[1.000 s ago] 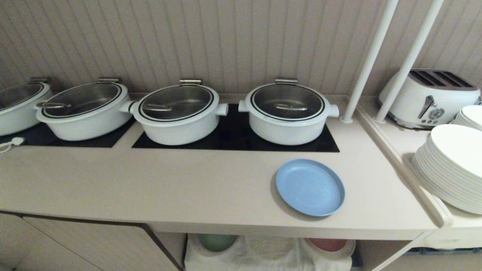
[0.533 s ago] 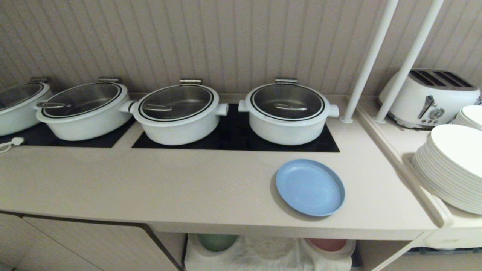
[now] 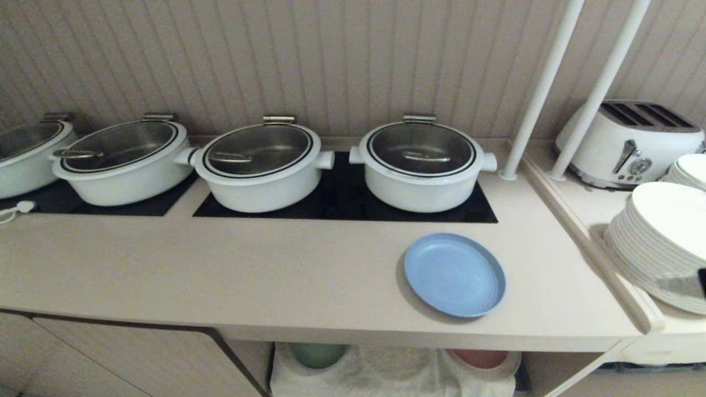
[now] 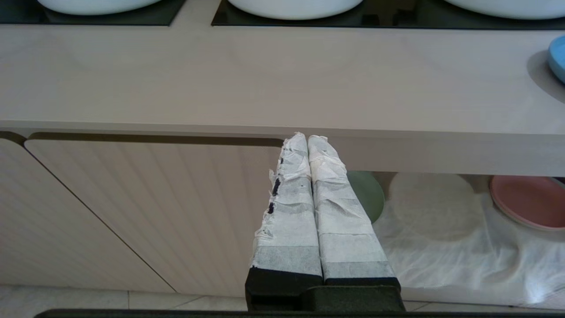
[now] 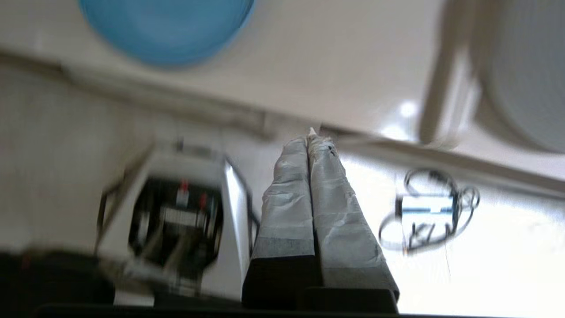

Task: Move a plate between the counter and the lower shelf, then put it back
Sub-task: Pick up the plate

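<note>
Backdrop: beige ribbed wall panelling behind a long counter set with black cooktop panels.
Plate: the light blue plate lies flat on the counter at about 4 o'clock from the middle of the head view, near the front edge, with bare worktop all round it.
Change: a grey tip of the right gripper has come into the head view at 3 o'clock, over the stack of white plates; a second ago no arm showed there. The plate and pots have not shifted.
Right gripper: in its wrist view the taped fingers are pressed together with nothing between them, well apart from the plate.
Left gripper: the left gripper hangs below the counter's front edge before the cabinet door, fingers clenched on nothing.
Surface: four white lidded pots stand at 12 o'clock of the plate and leftward.
Lower shelf: the lower shelf holds a rumpled white cloth, a green plate and a pink plate.
Edges: a raised ledge and two white poles bound the counter at 3 o'clock; a toaster stands beyond.
</note>
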Robot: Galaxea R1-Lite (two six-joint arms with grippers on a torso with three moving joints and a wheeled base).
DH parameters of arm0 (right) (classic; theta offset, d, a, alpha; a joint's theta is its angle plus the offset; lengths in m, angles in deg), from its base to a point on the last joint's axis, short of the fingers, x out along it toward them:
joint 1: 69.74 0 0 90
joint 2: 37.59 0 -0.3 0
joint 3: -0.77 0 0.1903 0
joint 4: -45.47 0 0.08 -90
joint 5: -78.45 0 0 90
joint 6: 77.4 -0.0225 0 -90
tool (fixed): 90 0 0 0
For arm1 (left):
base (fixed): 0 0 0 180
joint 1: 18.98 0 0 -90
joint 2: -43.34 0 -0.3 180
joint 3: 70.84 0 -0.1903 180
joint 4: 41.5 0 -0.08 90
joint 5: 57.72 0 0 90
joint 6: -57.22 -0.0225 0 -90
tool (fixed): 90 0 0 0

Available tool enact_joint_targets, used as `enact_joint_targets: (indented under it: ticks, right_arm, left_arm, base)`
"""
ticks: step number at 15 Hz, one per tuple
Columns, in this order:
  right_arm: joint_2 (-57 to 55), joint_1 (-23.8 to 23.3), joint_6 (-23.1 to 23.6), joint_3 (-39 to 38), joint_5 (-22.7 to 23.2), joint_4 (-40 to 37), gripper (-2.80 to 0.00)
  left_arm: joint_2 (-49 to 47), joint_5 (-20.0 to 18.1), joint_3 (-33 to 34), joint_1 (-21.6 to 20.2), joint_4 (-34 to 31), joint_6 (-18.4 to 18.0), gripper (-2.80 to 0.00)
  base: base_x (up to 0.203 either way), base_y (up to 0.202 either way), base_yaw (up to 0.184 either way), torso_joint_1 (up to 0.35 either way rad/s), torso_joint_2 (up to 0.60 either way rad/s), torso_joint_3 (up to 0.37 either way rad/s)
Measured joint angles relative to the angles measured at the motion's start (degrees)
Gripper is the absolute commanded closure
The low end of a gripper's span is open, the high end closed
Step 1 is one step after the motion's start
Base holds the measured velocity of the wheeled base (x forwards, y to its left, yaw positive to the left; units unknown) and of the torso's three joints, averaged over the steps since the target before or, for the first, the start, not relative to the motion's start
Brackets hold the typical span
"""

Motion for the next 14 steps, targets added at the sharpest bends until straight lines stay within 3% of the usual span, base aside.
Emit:
enact_joint_targets:
  ticks: [7, 11, 14]
  right_arm:
    - [-22.69, 9.26, -2.37, 12.52, -0.05, -4.21, 0.00]
    - [-34.40, 11.98, -9.02, 27.84, -0.23, -14.75, 0.00]
    - [-41.56, 12.64, -13.31, 35.21, -0.35, -22.08, 0.00]
  left_arm:
    - [0.00, 0.00, 0.00, 0.00, 0.01, 0.00, 0.00]
    - [0.00, 0.00, 0.00, 0.00, -0.02, 0.01, 0.00]
    - [0.00, 0.00, 0.00, 0.00, -0.02, 0.00, 0.00]
  base:
    - [0.000, 0.000, 0.000, 0.000, 0.00, 0.000]
    - [0.000, 0.000, 0.000, 0.000, 0.00, 0.000]
    - [0.000, 0.000, 0.000, 0.000, 0.00, 0.000]
